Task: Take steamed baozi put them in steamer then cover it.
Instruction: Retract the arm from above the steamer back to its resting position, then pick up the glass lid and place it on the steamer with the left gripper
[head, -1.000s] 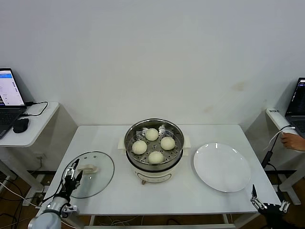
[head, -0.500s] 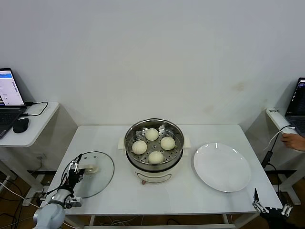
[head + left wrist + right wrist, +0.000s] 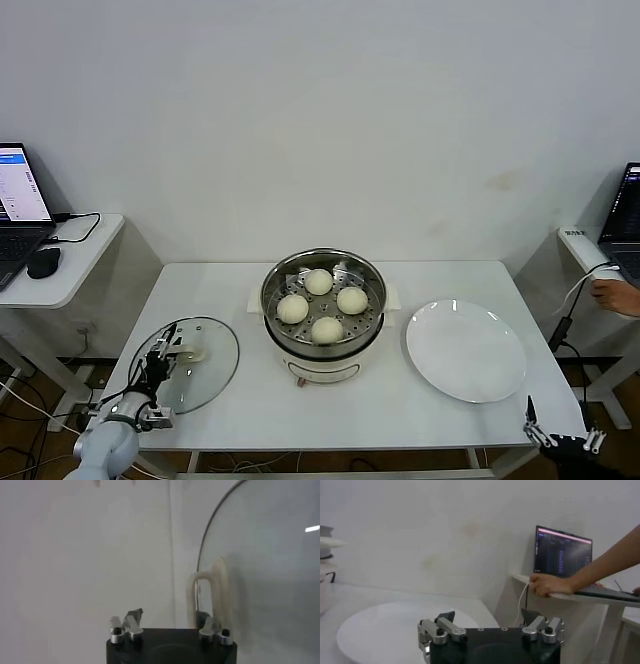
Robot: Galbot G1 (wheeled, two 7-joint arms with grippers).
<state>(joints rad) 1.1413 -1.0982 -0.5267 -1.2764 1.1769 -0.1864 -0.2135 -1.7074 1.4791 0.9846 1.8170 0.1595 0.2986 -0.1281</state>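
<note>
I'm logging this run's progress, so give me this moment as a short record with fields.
baozi: four steamed baozi on the perforated tray
steamer: steamer at table centre, uncovered
cover: cover flat on the table to the steamer's left
left gripper: left gripper open, at the cover's handle
right gripper: right gripper open, low off the table's front right corner
plate: white plate right of the steamer
remaining: covering the steamer
</note>
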